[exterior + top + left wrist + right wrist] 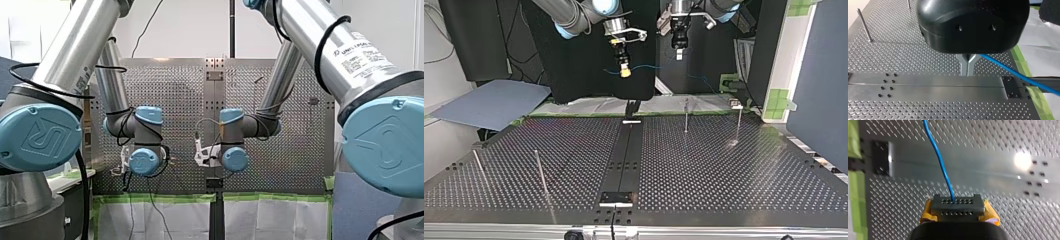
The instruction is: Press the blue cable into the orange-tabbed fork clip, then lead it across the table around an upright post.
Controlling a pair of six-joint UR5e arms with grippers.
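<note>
Thin blue cable [941,165]: left metal-fingered gripper [968,71] pinches it; right yellow-padded gripper [958,206], eight o'clock from left in top view, clamps it.

Bright glare spot on table [998,150]

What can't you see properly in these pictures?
- Fork clip: no orange tab shows anywhere; the small pale thing beside a far post in the top view is too small to name.
- Blue cable: both wrist views' edges cut it off, so its ends don't show.
- Front view: the cable is too thin to find.
</note>
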